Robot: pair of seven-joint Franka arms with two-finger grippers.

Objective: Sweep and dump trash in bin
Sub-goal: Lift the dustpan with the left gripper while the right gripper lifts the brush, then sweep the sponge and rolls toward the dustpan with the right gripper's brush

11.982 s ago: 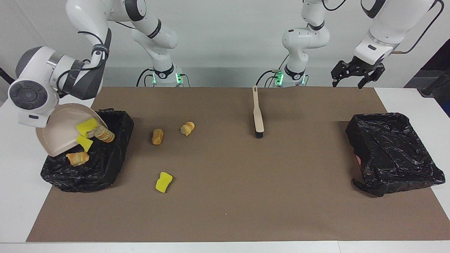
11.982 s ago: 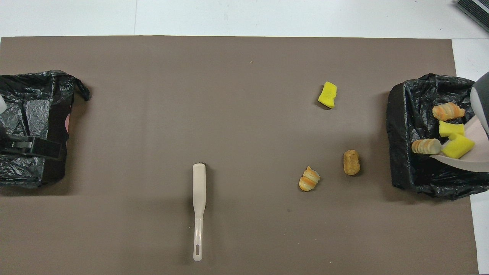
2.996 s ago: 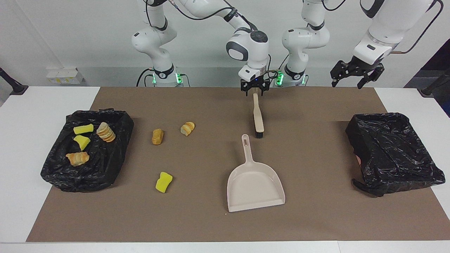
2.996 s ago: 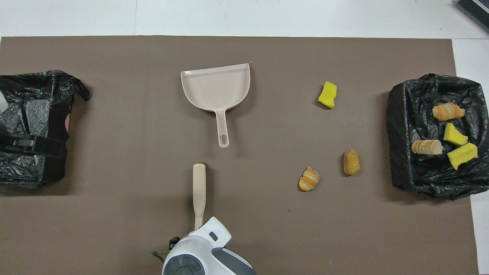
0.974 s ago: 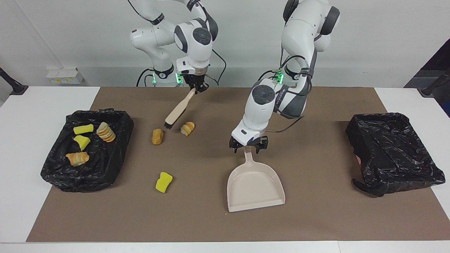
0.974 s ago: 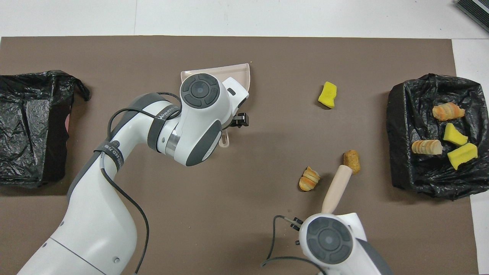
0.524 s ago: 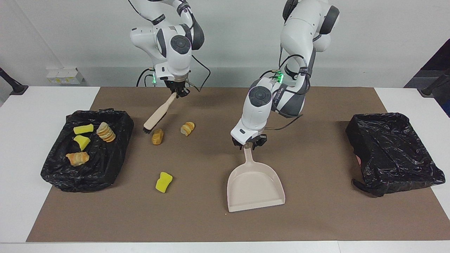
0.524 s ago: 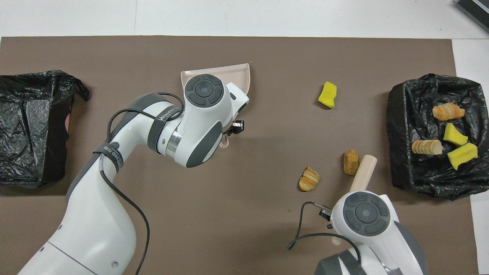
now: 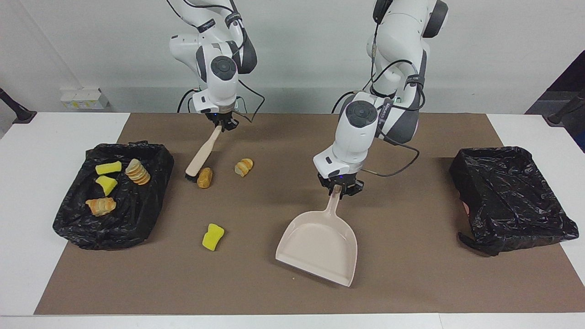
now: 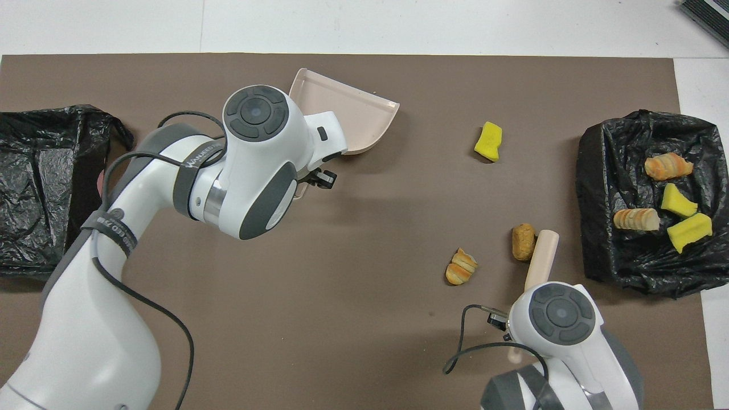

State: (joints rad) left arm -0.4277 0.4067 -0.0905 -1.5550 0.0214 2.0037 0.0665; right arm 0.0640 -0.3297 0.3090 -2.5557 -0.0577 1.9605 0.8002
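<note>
My right gripper (image 9: 223, 124) is shut on the handle of the beige brush (image 9: 201, 153), which slants down to the mat. Its bristle end sits right beside a tan roll (image 9: 204, 177) (image 10: 523, 242), on the side of the trash-filled bin (image 9: 137, 219). A sliced roll (image 9: 243, 167) and a yellow sponge wedge (image 9: 213, 236) lie loose on the mat. My left gripper (image 9: 340, 188) is shut on the handle of the beige dustpan (image 9: 317, 246) (image 10: 347, 111) at mid-table, and the pan is turned askew. In the overhead view the left wrist hides that grip.
The bin (image 10: 595, 188) at the right arm's end holds two yellow wedges and two rolls. A second black-lined bin (image 9: 512, 196) stands at the left arm's end. A brown mat (image 9: 411, 283) covers the table.
The left gripper closed on the dustpan handle and swung the pan round, its mouth away from the arms. The right gripper carried the brush past the sliced roll to beside the tan roll.
</note>
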